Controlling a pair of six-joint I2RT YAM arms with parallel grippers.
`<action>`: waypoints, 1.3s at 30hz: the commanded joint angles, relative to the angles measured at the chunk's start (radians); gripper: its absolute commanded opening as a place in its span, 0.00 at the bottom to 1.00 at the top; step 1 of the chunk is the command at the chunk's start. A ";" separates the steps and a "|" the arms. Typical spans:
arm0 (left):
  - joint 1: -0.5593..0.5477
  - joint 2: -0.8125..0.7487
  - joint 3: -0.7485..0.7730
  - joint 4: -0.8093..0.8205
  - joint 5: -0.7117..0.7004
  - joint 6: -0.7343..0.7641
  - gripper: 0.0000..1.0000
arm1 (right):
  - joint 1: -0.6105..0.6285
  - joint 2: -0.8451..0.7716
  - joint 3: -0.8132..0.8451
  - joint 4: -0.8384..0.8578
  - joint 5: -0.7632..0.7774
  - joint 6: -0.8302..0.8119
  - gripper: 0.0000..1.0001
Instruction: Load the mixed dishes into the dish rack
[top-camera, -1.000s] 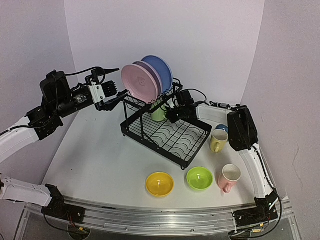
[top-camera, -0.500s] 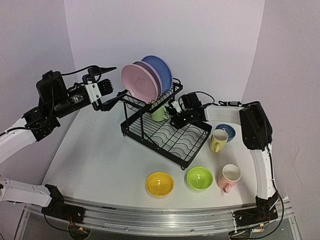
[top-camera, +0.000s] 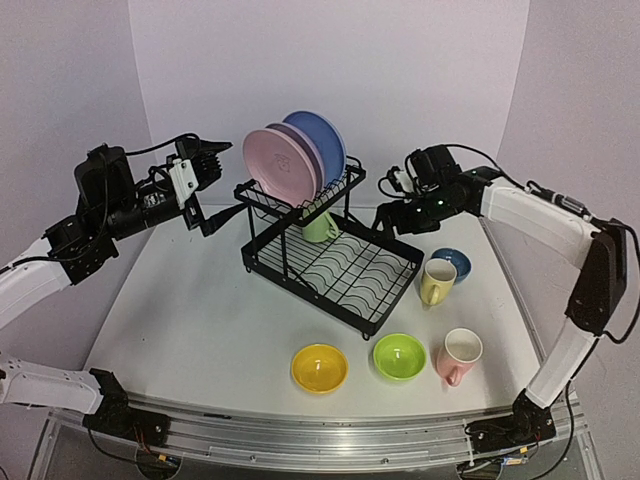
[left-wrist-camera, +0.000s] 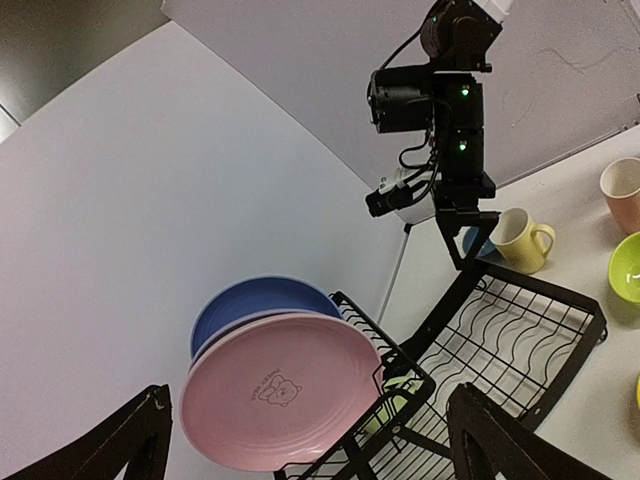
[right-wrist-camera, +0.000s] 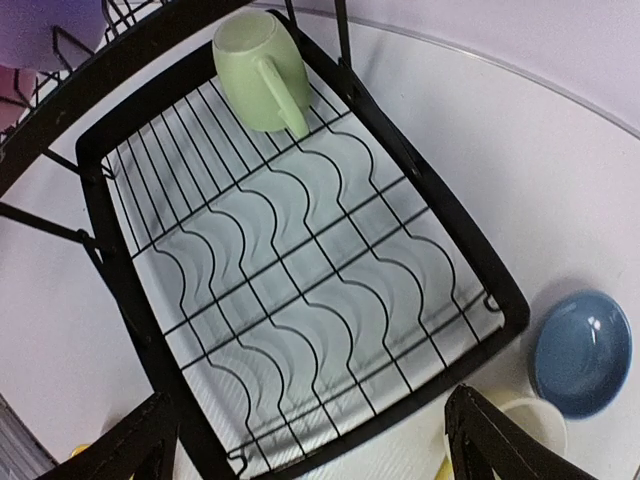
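Left gripper (left-wrist-camera: 310, 450) and right gripper (right-wrist-camera: 320, 445) stand open, empty; the yellow mug (top-camera: 436, 281) looks stiff, smooth, breakable, so better pinch its wall at the rim

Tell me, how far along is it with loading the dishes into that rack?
Done: the pink plate, lavender plate and blue plate stand in the rack on top, and the green mug sits on its lower tray. In hand: nothing; the jaws on the left arm and right arm are open and empty. Left: the yellow mug, pink mug, yellow bowl, lime bowl and blue bowl, all on the table.
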 joint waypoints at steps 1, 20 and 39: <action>-0.002 0.005 0.006 0.023 0.033 -0.056 0.96 | -0.002 -0.108 -0.053 -0.208 0.067 0.115 0.89; -0.002 -0.009 0.001 0.011 0.025 -0.110 0.96 | -0.250 0.040 -0.044 -0.485 0.030 0.537 0.59; -0.002 0.004 0.013 0.005 0.021 -0.103 0.96 | -0.316 0.239 0.013 -0.409 0.020 0.546 0.14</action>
